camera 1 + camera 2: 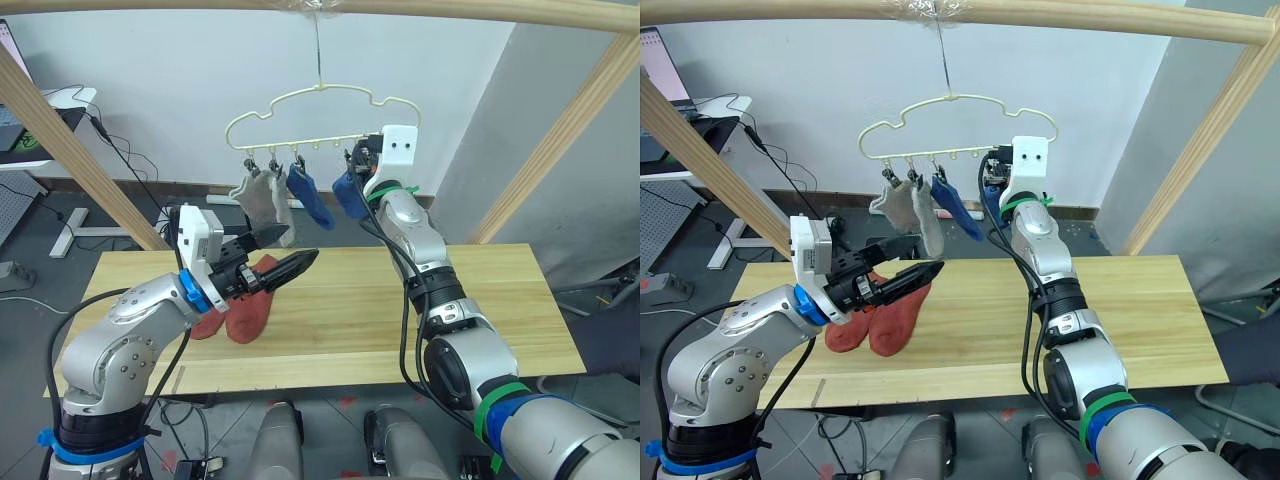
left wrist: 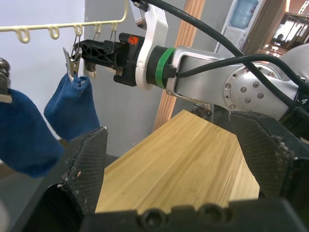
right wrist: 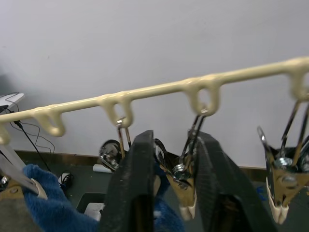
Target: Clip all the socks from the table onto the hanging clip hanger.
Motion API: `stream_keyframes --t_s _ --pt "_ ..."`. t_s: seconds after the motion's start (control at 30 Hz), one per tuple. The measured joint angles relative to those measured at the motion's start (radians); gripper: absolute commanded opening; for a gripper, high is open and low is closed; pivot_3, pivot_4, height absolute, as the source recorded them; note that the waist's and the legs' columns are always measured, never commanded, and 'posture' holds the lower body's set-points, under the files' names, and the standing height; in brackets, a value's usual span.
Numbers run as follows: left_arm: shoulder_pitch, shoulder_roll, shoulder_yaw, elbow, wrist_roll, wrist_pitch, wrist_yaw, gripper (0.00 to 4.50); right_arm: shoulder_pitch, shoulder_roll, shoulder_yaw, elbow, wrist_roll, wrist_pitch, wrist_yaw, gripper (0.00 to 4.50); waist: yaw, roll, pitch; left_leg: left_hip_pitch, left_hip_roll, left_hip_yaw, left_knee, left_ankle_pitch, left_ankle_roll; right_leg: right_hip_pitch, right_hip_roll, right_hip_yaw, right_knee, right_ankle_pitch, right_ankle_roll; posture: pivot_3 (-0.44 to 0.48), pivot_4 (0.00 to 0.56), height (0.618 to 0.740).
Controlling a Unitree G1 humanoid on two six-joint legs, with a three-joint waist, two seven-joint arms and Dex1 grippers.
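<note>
Beneath a wooden pole frame (image 1: 330, 8), the clip hanger (image 1: 318, 115) at upper centre carries two grey socks (image 1: 262, 198) and two blue socks (image 1: 325, 195). The right gripper (image 3: 171, 186) pinches a clip (image 3: 184, 181), seemingly fastening the second blue one. Two rust-red socks (image 1: 880, 318) lie on the table (image 1: 400, 310) at lower left, beside the spread-fingered, empty left gripper (image 1: 285, 262), likely next to lift one.

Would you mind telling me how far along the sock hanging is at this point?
Done: two grey socks and one blue sock hang from the clip hanger. In hand: the right pincer is closed around a clip, where the second blue sock hangs. Left: two rust-red socks lie on the table, beneath the open left pincer.
</note>
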Motion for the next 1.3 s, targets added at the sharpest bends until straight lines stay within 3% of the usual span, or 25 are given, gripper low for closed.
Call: stream_keyframes --t_s 0.07,0.37,0.5,0.63,0.77,1.17,1.3 --pt "0.000 0.000 0.000 0.000 0.000 0.000 0.000 4.50 0.000 0.000 0.000 0.000 0.001 0.000 0.000 0.02 0.000 0.000 0.000 0.000 0.000 0.000 0.000 0.000 0.000 0.000 0.000 0.000 0.000 0.000 0.000 0.144 0.221 0.740" --pt "0.000 -0.005 -0.001 0.000 0.007 -0.002 0.015 4.50 0.000 -0.009 0.000 0.000 0.008 0.005 0.012 0.02 0.000 0.000 0.000 0.000 0.000 0.000 0.000 0.000 0.000 0.000 0.000 0.000 0.000 0.000 0.000 0.144 0.221 0.740" --pt "0.005 0.005 -0.042 0.053 0.129 -0.053 0.040 4.50 0.002 -0.049 0.005 -0.017 0.014 0.054 0.071 0.02 0.003 0.000 0.000 0.000 0.000 0.000 0.000 0.000 0.000 0.000 0.000 0.000 0.000 0.000 0.000 0.114 0.218 0.740" --pt "0.003 -0.018 -0.119 0.328 0.371 -0.220 0.095 4.50 0.077 -0.110 0.038 -0.154 0.027 0.151 0.179 0.02 0.004 0.001 0.000 0.001 0.000 0.001 -0.001 0.000 0.000 -0.001 0.000 0.001 -0.001 0.000 0.000 0.083 0.228 0.740" --pt "-0.073 -0.070 -0.163 0.587 0.526 -0.340 0.157 4.50 0.144 -0.135 0.055 -0.299 0.039 0.253 0.238 0.02 0.006 0.000 0.000 0.000 0.000 0.001 -0.002 0.000 0.000 -0.001 0.000 0.001 -0.001 0.000 0.000 0.061 0.237 0.740" --pt "-0.300 -0.165 -0.233 1.160 0.736 -0.491 0.170 4.50 0.223 -0.160 0.073 -0.523 0.065 0.437 0.244 0.02 -0.005 0.000 0.000 0.000 0.000 0.002 -0.001 0.000 0.000 -0.001 0.000 0.000 -0.001 0.000 0.000 -0.008 0.252 0.740" --pt "-0.326 -0.165 -0.226 1.216 0.755 -0.511 0.168 3.60 0.232 -0.161 0.074 -0.555 0.066 0.468 0.232 0.00 -0.008 0.000 0.000 0.001 0.000 0.002 0.000 0.000 0.000 0.001 0.000 0.001 0.000 0.000 0.000 -0.012 0.254 0.740"
